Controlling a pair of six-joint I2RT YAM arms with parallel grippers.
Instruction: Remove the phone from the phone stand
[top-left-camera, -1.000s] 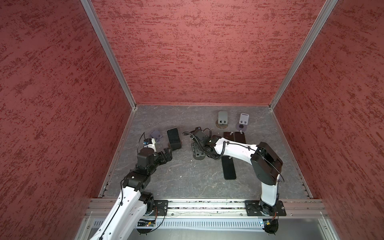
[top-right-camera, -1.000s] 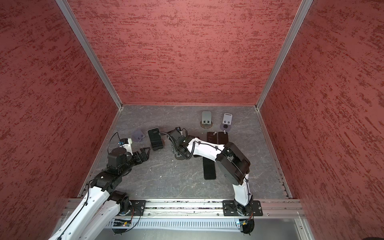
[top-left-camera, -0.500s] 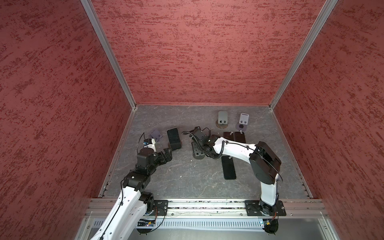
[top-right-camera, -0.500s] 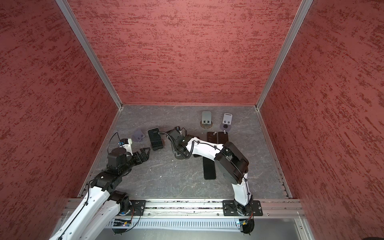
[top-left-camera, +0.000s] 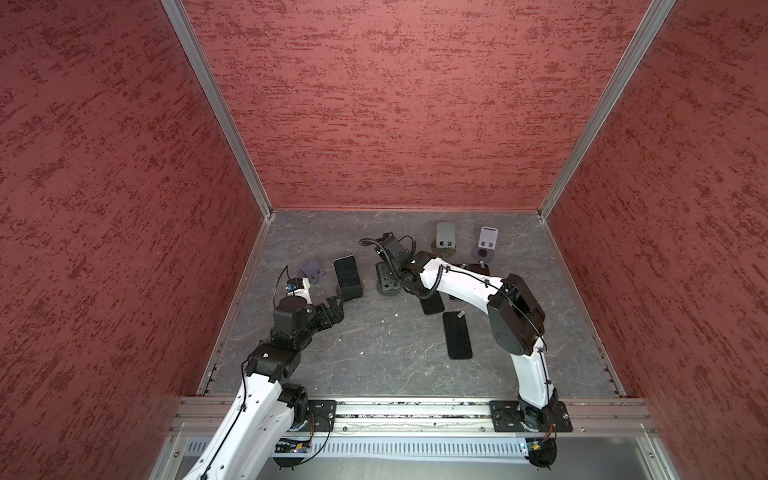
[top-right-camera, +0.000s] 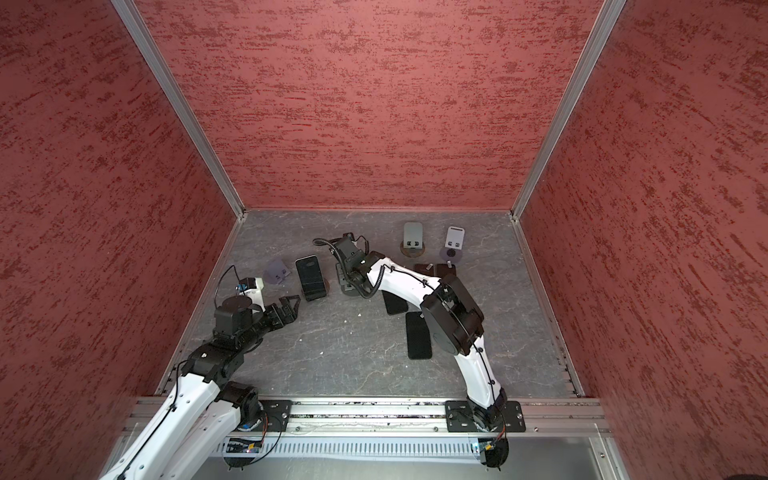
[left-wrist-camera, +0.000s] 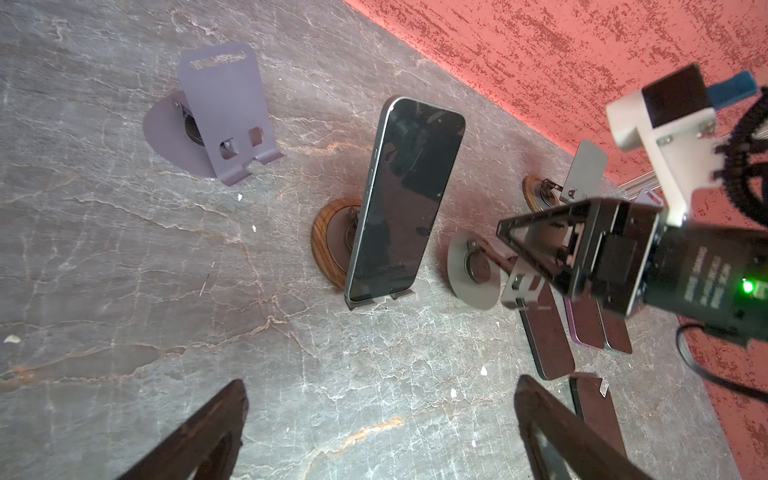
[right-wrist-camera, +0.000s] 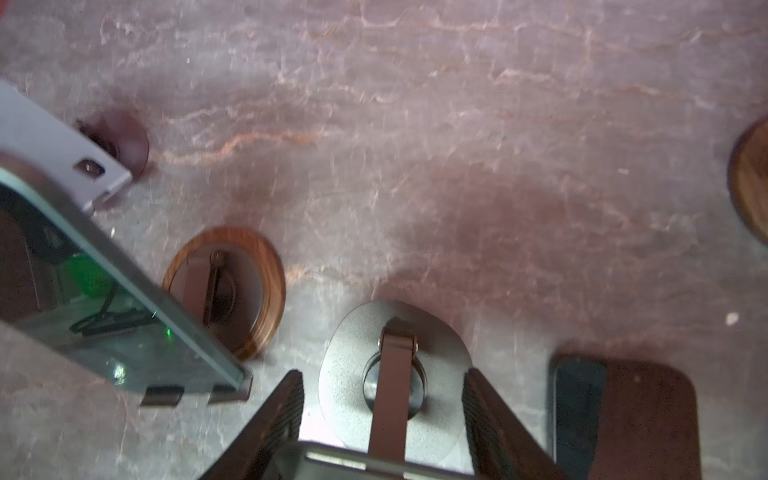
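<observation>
left gripper (top-left-camera: 336, 307), top views: jaws wide, empty, just short of phone (top-left-camera: 348, 277).
right gripper (top-left-camera: 390, 269), top views: down on grey stand (top-left-camera: 388, 286).
phone (left-wrist-camera: 407, 199), left wrist view: propped on wood stand (left-wrist-camera: 328, 239), clear of both fingers (left-wrist-camera: 216, 419).
right gripper (right-wrist-camera: 382, 374), right wrist view: jaws closed across grey stand (right-wrist-camera: 349, 374) plate; phone (right-wrist-camera: 104, 291) off to one side.

A robot test cell in a lab: three red textured wall panels (top-left-camera: 395, 104), joined by bare aluminium corner posts (top-left-camera: 218, 108), box in a grey stone-look tabletop (top-left-camera: 374, 353). A white-and-black left robot arm (top-left-camera: 253, 411) and right robot arm (top-left-camera: 530, 374), cables exposed, are bolted to an aluminium rail (top-left-camera: 415, 409) along the near edge. Several near-identical phone stands (top-left-camera: 445, 237) and loose phones (top-left-camera: 457, 334) sit on the tabletop.
</observation>
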